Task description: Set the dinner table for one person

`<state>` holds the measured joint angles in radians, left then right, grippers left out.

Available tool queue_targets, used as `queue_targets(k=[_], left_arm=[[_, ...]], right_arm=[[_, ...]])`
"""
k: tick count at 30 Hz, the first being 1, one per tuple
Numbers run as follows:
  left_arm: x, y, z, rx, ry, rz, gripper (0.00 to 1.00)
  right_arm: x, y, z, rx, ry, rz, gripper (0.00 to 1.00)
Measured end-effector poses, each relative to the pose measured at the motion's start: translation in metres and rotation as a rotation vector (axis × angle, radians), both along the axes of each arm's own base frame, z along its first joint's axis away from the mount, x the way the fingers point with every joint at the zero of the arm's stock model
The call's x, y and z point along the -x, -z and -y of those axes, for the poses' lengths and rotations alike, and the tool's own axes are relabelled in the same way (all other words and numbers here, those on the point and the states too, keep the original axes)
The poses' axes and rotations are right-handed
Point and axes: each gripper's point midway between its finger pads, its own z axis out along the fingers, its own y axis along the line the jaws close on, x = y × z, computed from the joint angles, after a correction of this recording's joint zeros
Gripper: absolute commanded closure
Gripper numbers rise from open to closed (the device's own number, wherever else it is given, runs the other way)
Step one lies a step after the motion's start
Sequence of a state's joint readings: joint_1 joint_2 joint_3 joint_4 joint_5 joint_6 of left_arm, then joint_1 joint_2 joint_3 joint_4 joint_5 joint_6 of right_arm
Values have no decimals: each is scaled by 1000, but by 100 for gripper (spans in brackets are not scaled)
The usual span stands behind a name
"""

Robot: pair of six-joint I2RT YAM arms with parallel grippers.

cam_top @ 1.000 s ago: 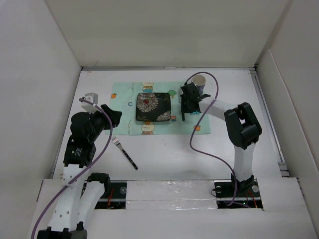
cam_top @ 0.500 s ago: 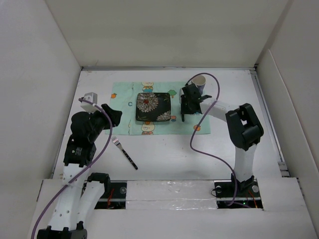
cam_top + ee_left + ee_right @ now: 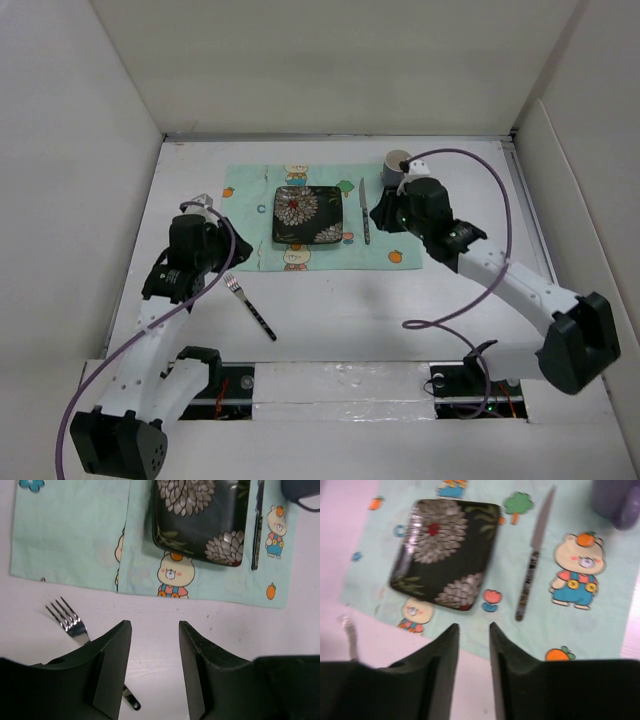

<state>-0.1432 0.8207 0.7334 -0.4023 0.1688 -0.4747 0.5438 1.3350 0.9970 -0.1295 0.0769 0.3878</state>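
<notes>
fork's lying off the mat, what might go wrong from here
1. The fork lies flat and angled on the bare dinner table. The open left claw may skid off it or shove it away.
2. Sliding it beside the plate may bunch the placemat, which already shows a fold line.
3. The mug stands close to the right claw. A swing of that arm might tip it.

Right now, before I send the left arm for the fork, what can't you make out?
Fork handle: left wrist view, mostly behind a finger of the left gripper.
Mug: right wrist view, cut off by the top edge and blurred.
Mug's inside: top view, too small and dark to tell.
</notes>
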Motion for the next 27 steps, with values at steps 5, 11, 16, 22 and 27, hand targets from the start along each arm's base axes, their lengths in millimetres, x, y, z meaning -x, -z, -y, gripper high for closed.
queue_targets(k=[5,11,16,22,27], left_arm=[[15,27,6,44,-10,-160,57],[39,102,8,30,-49,-533,57],[68,145,-2,-30,-115,-790,57],[76,153,-12,-88,-174,-863,56],[77,159,2,-178,-138,-865,56]], right_arm=[[40,-8,-16,-67,-112,65,80],[59,12,-18,-69,-168,22,70],[69,-1,-14,-96,-178,64,65],[71,-17,-15,-130,-190,111,65],[72,-16,-16,-135,-204,105,64]])
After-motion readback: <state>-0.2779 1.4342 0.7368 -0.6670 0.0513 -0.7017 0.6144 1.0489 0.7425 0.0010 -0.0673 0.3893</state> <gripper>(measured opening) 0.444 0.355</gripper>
